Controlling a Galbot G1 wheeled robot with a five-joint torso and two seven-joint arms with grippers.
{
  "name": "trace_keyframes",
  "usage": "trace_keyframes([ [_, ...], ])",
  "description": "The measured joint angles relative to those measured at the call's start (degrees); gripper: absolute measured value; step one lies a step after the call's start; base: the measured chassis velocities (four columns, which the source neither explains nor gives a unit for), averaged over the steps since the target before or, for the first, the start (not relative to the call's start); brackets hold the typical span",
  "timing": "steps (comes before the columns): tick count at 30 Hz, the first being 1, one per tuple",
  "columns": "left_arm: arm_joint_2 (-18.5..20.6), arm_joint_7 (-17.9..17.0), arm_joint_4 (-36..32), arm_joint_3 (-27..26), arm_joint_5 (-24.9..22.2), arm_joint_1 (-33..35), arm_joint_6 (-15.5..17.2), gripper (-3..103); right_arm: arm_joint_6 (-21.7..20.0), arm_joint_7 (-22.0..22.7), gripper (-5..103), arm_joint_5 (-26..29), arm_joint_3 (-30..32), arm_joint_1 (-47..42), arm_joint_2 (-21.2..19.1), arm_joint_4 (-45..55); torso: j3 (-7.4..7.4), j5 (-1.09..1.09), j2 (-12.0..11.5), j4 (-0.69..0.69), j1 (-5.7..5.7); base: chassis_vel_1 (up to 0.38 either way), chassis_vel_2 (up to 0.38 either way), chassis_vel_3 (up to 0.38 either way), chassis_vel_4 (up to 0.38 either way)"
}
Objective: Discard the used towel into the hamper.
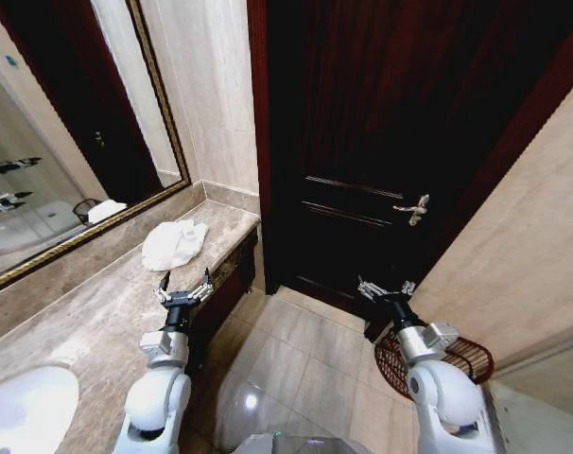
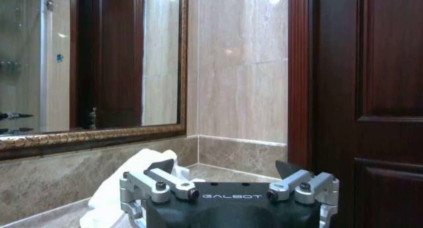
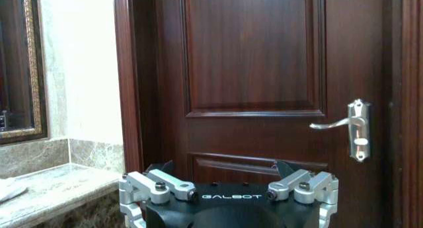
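1. The task is sitting at its very start, as far as can be judged: the towel (image 1: 173, 244) is lying crumpled on the marble desk (image 1: 88, 326), untouched, and nothing is visible inside the hamper (image 1: 461, 359).
2. The left claw (image 1: 183, 287) is hovering over the desk edge with its fingers spread wide and holding nothing. The towel is lying just ahead of it, slightly off towards the mirror (image 1: 60, 142), near but not touching.
3. In the left wrist view the towel (image 2: 126, 188) is showing just past the left claw (image 2: 228, 176), off-centre behind one finger, so the claw is not yet lined up squarely on it.
4. The right claw (image 1: 386, 288) is hanging over the floor in front of the dark door (image 1: 390, 142), also wide and holding nothing. The hamper is standing on the floor below and behind it, beside the right forearm and close to the wall.
5. The right wrist view is looking past the right claw (image 3: 228, 176) at the door and its handle (image 3: 353, 129).
6. Everything is remaining to be done: reaching the towel, closing on it, lifting it, carrying it across to the hamper on the right side, and letting it go inside.
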Motion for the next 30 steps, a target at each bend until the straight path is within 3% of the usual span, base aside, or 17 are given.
trace_keyframes([
  [12, 0.21, -0.34, -0.27, -0.04, -0.36, 0.24, -0.12, 100, -0.30, -0.23, 100, -0.31, 0.04, 0.00, -0.18, 0.20, 0.00, 0.00, 0.00, 0.01, 0.00, -0.034, 0.105, 0.103, -0.021],
  [16, 0.81, -2.62, -0.38, -0.16, -1.02, 0.52, 0.28, 100, -0.48, 0.84, 100, -0.48, -0.13, -0.04, -0.20, 0.19, 0.00, 0.00, 0.00, 0.02, 0.00, 0.010, 0.102, 0.106, -0.013],
  [23, 5.13, -6.86, -0.04, -0.44, -4.37, -1.06, 5.39, 100, -2.61, 1.56, 100, -0.34, 0.25, -0.70, -0.73, 1.80, 0.00, -0.01, 0.00, 0.00, 0.01, -0.004, 0.031, 0.027, -0.011],
  [27, 10.84, -8.91, 1.19, -1.01, -9.69, -6.12, 10.31, 100, -2.67, 1.60, 100, 0.57, 0.55, -1.51, -0.92, 2.39, 0.00, -0.01, 0.00, 0.00, -0.01, 0.000, 0.000, 0.000, 0.000],
  [30, 13.35, -9.55, 2.31, -1.26, -12.39, -8.89, 12.24, 100, -2.65, 1.63, 100, 0.93, 0.59, -1.84, -0.91, 2.50, 0.00, -0.02, 0.00, 0.00, -0.01, 0.000, 0.000, 0.000, 0.000],
])
